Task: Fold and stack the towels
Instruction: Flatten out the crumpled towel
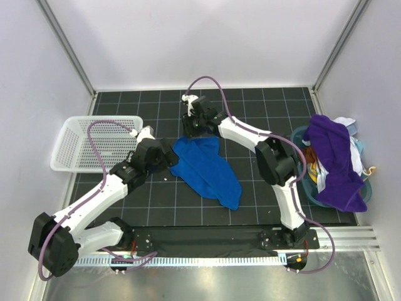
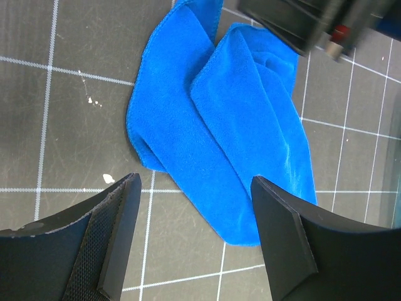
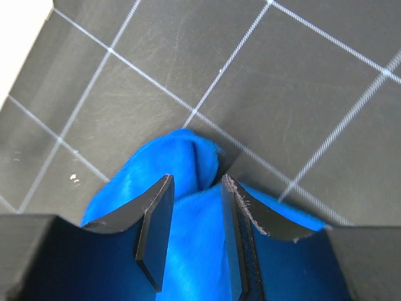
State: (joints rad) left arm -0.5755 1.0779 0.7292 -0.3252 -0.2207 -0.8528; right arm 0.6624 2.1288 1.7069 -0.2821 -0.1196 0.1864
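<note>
White basket (image 1: pixel 75 144) sat left; purple towel (image 1: pixel 335 160) hung over bin (image 1: pixel 299 135) right. Blue towel (image 1: pixel 207 166) lay mid black-grid tabletop (image 1: pixel 263 110); left hand (image 2: pixel 195 185) wide above, right hand (image 3: pixel 195 188) narrow astride far fold, grip unclear. White walls.

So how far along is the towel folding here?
Done: nothing folded or stacked. In hand: the blue towel lies crumpled; the right gripper straddles its far corner, the left gripper hovers open. Left: the purple towel and white cloth, heaped at right.
</note>
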